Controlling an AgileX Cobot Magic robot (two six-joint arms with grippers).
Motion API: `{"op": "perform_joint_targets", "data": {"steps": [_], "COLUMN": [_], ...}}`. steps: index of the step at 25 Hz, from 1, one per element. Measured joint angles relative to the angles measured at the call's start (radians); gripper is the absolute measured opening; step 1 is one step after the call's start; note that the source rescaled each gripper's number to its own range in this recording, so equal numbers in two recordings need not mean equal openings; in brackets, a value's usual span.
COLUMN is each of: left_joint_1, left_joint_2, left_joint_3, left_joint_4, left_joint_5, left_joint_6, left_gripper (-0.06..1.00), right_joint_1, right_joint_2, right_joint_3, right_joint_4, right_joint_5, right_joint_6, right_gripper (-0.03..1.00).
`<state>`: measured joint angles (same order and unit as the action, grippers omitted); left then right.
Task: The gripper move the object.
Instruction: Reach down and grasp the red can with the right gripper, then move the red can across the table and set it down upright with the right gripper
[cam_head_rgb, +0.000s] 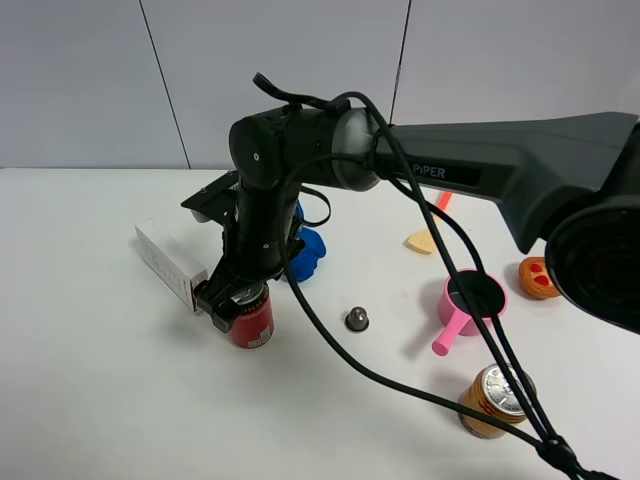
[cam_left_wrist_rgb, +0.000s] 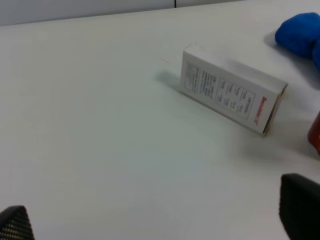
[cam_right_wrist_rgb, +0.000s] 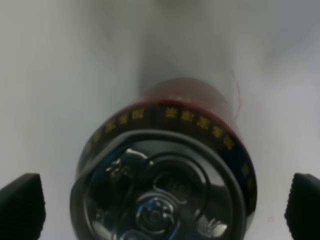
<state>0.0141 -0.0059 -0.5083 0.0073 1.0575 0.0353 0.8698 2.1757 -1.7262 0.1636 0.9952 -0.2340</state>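
Observation:
The slim red-and-black soda can (cam_head_rgb: 252, 322) stands upright on the white table, left of centre. My right gripper (cam_head_rgb: 232, 300), on the large black arm reaching across from the right, hangs over the can's top. In the right wrist view the silver pull-tab top of the can (cam_right_wrist_rgb: 165, 165) lies between the two black fingers (cam_right_wrist_rgb: 20, 205), which stand wide apart and clear of its sides. My left gripper (cam_left_wrist_rgb: 160, 220) is open and empty high over the table. A red sliver of the can (cam_left_wrist_rgb: 316, 132) shows at that view's edge.
A white box (cam_head_rgb: 170, 262) lies just left of the can, also in the left wrist view (cam_left_wrist_rgb: 230, 95). A blue object (cam_head_rgb: 305, 250) sits behind it. A small metal knob (cam_head_rgb: 357, 319), pink scoop cup (cam_head_rgb: 470, 300), orange-gold tin (cam_head_rgb: 492, 400), orange toy (cam_head_rgb: 538, 277) and yellow wedge (cam_head_rgb: 423, 241) lie to the right.

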Motion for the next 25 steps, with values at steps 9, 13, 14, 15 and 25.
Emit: {"op": "perform_joint_targets", "data": {"steps": [9,13,14,15,25], "left_joint_1": [0.000,0.000,0.000,0.000,0.000], "left_joint_2": [0.000,0.000,0.000,0.000,0.000], "left_joint_3": [0.000,0.000,0.000,0.000,0.000], "left_joint_4": [0.000,0.000,0.000,0.000,0.000], "left_joint_5": [0.000,0.000,0.000,0.000,0.000], "left_joint_6": [0.000,0.000,0.000,0.000,0.000], "left_gripper": [1.00,1.00,1.00,1.00,1.00], "right_joint_1": [0.000,0.000,0.000,0.000,0.000], "right_joint_2": [0.022,0.022,0.022,0.022,-0.010], "right_joint_3": [0.000,0.000,0.000,0.000,0.000], "right_joint_4": [0.023,0.026,0.026,0.026,0.019], "right_joint_5": [0.001,-0.001,-0.001,-0.001,0.051], "right_joint_6": [0.001,0.001,0.001,0.001,0.010], "right_gripper": [0.30,0.06,0.06,0.06,0.01]}}
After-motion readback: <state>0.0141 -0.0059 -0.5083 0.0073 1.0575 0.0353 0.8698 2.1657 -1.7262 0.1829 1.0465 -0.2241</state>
